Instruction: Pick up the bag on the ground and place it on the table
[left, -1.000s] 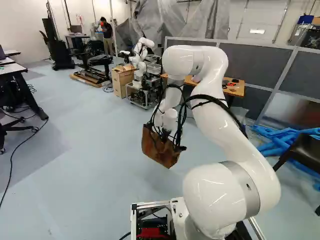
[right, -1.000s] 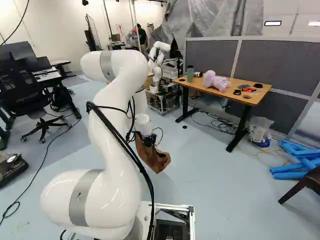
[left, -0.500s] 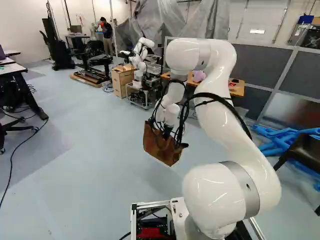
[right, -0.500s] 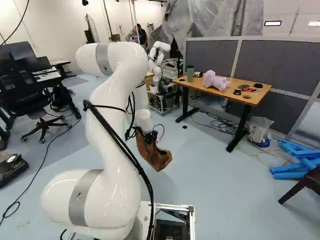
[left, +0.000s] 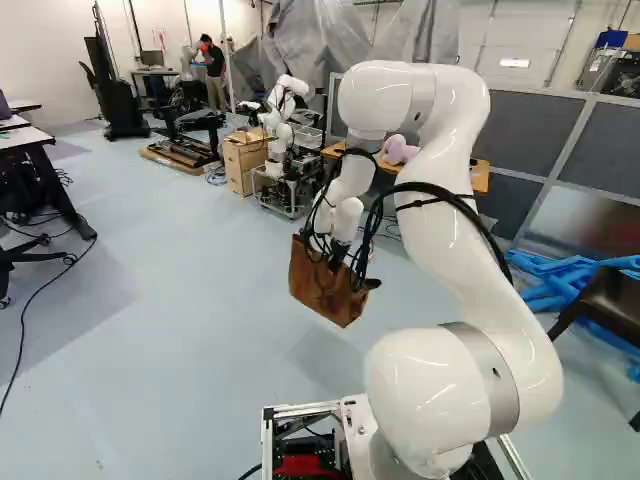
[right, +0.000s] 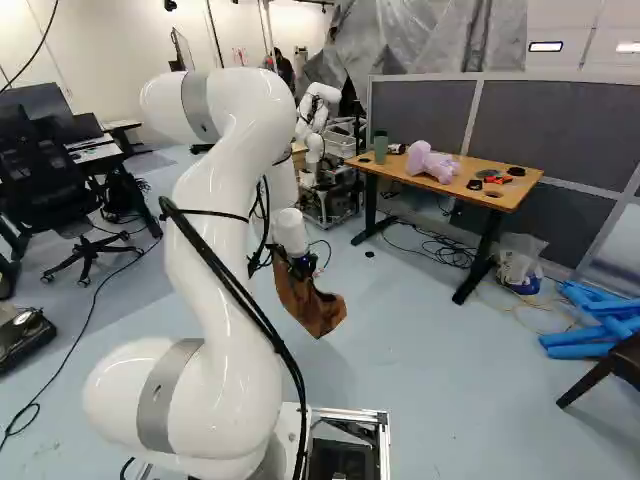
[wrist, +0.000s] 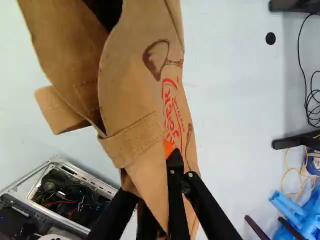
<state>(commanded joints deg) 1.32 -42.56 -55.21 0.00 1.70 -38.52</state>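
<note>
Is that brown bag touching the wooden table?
Apart. The right base view shows floor between the bag, hanging in the air, and the table.

The bag (wrist: 132, 85) is tan-brown with red lettering and dark brown drawings; the table (right: 520, 187) has an orange-brown top and black legs; the floor (right: 430, 370) is pale blue.

Bag (left: 325, 287) carried higher
The arm (left: 435, 205) has risen, and the bag came up with it, hanging beneath the gripper (left: 338, 262).
</note>
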